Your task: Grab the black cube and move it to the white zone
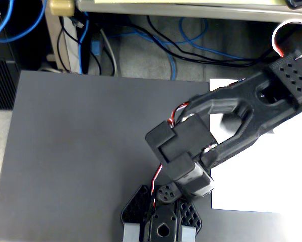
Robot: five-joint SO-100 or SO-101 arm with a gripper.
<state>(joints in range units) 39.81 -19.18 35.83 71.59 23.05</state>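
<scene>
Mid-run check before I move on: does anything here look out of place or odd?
Nothing looks spilled or damaged. One oddity: the claw is out of view, and the black cube isn't clearly in view either. The white zone lies flat, partly hidden by the arm.

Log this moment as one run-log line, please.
gripper: out of view, jaws unclear | block: not visible | white sheet: partly under arm

Hobby/office desk setup: dark grey tabletop, tangled blue & black cables point(161, 45) at far side under beige desk edge point(166, 7).
</scene>
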